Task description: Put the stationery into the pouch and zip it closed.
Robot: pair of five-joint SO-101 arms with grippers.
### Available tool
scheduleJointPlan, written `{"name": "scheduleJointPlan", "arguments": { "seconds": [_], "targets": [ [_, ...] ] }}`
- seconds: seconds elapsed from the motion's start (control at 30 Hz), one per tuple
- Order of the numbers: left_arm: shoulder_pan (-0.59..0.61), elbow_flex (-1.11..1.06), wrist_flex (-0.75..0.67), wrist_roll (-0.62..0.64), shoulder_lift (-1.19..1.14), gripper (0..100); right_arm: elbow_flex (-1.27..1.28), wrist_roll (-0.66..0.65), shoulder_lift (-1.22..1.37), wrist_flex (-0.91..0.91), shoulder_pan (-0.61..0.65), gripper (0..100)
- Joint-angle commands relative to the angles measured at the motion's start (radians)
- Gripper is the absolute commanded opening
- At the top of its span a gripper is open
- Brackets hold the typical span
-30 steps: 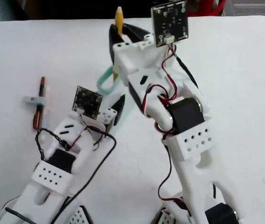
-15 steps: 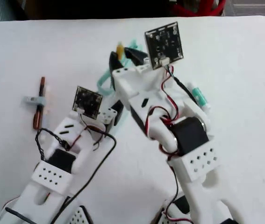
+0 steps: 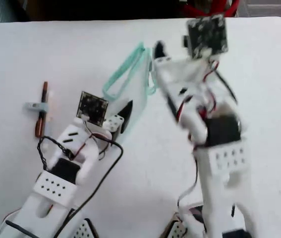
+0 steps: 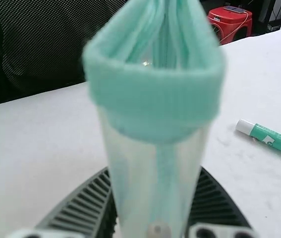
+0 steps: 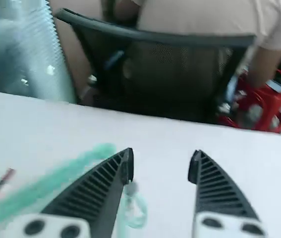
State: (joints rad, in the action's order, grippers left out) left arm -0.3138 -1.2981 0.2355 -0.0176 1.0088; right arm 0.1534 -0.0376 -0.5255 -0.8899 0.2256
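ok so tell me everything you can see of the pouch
The pouch is clear, soft plastic with a mint-green fabric band round its mouth, which gapes open. The left gripper is shut on its near end, so it stands tilted, mouth away. The open right gripper is close beside its far end.

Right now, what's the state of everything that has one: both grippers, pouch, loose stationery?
pouch: unzipped, mouth open, held by the left gripper.
left gripper: shut on the pouch.
right gripper: open, empty.
pen: lying on the table, outside the pouch.
glue stick: lying on its side on the table, outside the pouch.
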Motion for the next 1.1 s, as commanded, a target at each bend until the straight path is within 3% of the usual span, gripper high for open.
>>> {"name": "scheduleJointPlan", "arguments": {
  "seconds": [0.0,0.13,0.33,0.5,1.07],
  "targets": [
    [0.004,0.015,-0.028,0.009,0.01,18,-0.074,-0.14,0.194,-0.022,-0.116,14.3],
    [0.005,0.015,-0.028,0.009,0.01,18,-0.193,-0.302,0.375,-0.136,-0.171,14.4],
    [0.005,0.015,-0.028,0.009,0.01,18,-0.397,-0.365,0.665,-0.268,-0.306,14.4],
    [0.005,0.014,-0.028,0.009,0.01,18,-0.562,-0.463,0.947,-0.394,-0.341,14.5],
    [0.005,0.012,-0.028,0.008,0.01,18,-1.192,-0.506,1.524,-0.65,-0.369,13.5]
  ]
}}
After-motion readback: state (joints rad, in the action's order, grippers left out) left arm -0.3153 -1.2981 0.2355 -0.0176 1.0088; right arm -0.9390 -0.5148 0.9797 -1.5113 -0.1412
